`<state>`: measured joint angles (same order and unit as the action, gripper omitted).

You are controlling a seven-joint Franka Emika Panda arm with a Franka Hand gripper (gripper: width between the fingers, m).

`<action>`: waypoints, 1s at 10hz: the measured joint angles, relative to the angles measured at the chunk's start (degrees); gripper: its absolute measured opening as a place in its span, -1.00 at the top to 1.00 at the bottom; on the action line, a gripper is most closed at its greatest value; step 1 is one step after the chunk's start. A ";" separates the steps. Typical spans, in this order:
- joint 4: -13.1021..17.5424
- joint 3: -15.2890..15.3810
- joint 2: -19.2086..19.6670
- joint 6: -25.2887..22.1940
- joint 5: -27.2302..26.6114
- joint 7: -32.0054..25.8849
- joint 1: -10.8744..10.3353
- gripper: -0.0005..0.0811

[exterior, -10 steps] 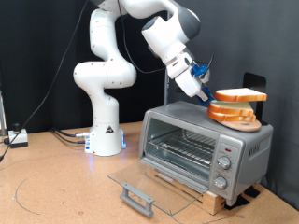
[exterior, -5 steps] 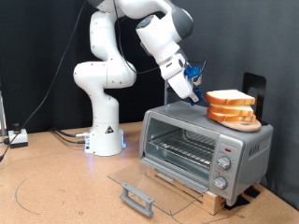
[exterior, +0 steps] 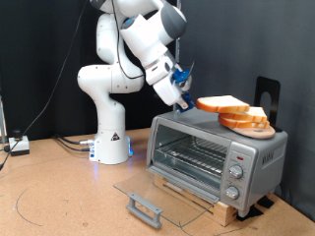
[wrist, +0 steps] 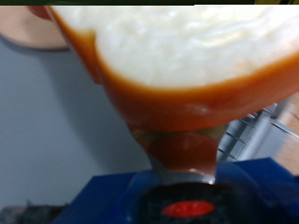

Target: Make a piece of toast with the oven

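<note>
My gripper (exterior: 193,102) is shut on a spatula that carries the piece of toast (exterior: 221,103), a flat slice with a pale face and golden-brown crust. It holds the slice level in the air just above the stack of slices (exterior: 246,120), jutting out past its left end in the exterior view. The wrist view shows the held toast (wrist: 177,47) close up, resting on the spatula's metal blade. The silver-grey oven (exterior: 212,157) stands on the table with its glass door (exterior: 157,192) folded down open and its wire rack (exterior: 192,155) bare.
The stack of slices rests on the oven's top at its right end. A black stand (exterior: 267,96) rises behind it. The arm's white base (exterior: 110,143) stands to the oven's left. Cables (exterior: 59,143) run along the table at the far left.
The gripper has moved to the exterior view's left with the toast, drawing the slice partly off the stack.
</note>
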<state>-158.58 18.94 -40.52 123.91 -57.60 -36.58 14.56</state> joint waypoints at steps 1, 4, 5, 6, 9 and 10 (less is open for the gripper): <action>-0.33 -0.99 -0.21 0.77 0.50 -0.31 1.50 -0.15; -0.44 -4.62 -0.16 0.69 2.89 -0.96 5.84 -0.15; -0.29 -6.52 0.08 -0.84 4.49 -1.81 7.04 -0.15; -0.05 -8.45 0.42 -2.60 6.37 -2.77 8.25 -0.15; 1.39 -13.75 2.72 -6.85 12.28 -5.99 11.74 -0.15; 2.56 -14.92 4.41 -8.43 13.12 -7.18 12.36 -0.15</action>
<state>-156.01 4.03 -36.11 115.48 -44.48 -43.77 26.92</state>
